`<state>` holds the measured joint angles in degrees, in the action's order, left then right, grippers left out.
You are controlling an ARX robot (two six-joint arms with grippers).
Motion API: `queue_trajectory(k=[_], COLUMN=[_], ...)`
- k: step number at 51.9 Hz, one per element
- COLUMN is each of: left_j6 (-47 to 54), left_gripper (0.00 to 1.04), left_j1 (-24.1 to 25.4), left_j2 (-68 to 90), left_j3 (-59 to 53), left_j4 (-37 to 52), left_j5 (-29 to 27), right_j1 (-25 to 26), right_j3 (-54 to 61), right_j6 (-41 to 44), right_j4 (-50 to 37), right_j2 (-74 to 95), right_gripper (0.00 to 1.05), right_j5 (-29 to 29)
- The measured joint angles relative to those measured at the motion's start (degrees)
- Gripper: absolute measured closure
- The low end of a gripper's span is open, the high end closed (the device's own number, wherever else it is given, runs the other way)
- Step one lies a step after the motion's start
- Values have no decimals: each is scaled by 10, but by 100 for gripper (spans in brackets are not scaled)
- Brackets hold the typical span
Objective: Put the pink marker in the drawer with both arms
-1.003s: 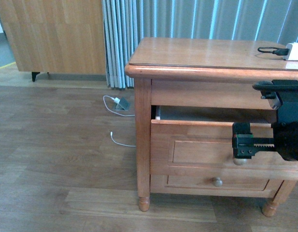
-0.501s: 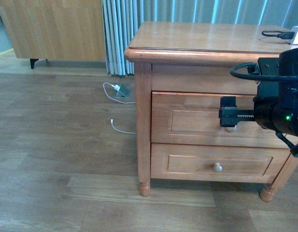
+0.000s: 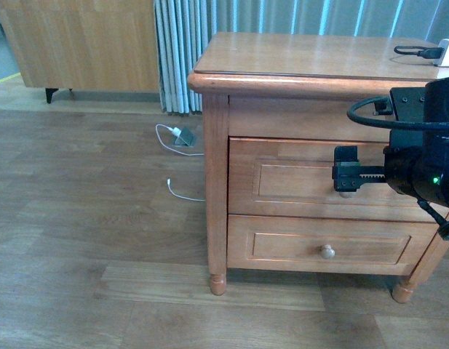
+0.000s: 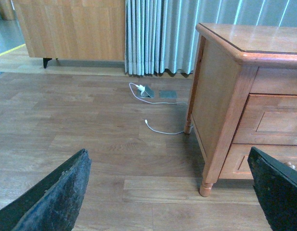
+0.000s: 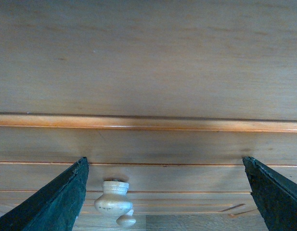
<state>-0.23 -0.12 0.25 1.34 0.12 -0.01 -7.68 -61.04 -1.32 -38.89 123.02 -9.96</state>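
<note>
The pink marker is not in view in any frame. The drawer (image 3: 286, 182) is the upper one of the wooden nightstand (image 3: 297, 62), and it is shut flush. My right gripper (image 3: 346, 178) is open in front of the drawer's pale knob (image 5: 112, 201). In the right wrist view the knob lies between the fingers (image 5: 52, 207), close to one of them and not gripped. My left gripper (image 4: 170, 192) is open and empty above the floor, well back from the nightstand. The left arm does not show in the front view.
A lower drawer (image 3: 282, 247) with its own knob (image 3: 327, 251) sits beneath. A white cable and charger (image 3: 182, 154) lie on the wood floor by the curtain (image 3: 180, 51). A black cable (image 3: 413, 51) lies on the nightstand top. A wooden cabinet (image 3: 78, 51) stands back left.
One second ago the drawer stood partly open; now it is shut. My right gripper has moved in with the drawer front and stays at the knob. Little has changed in the last half second.
</note>
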Motion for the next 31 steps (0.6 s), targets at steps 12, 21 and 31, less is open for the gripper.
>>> queue_trajectory(k=[12, 21, 31], left_j6=[0, 0, 0], left_gripper=[6, 6, 6], left_j1=[0, 0, 0], left_j2=[0, 0, 0], left_j3=[0, 0, 0], left_j4=[0, 0, 0], left_j5=[0, 0, 0], right_j1=[2, 0, -1], right_j3=[44, 106, 205], right_j6=[-20, -31, -41], right_j4=[21, 35, 94], right_j2=[-59, -142, -286], right_gripper=[8, 8, 8], right_j5=[12, 30, 58])
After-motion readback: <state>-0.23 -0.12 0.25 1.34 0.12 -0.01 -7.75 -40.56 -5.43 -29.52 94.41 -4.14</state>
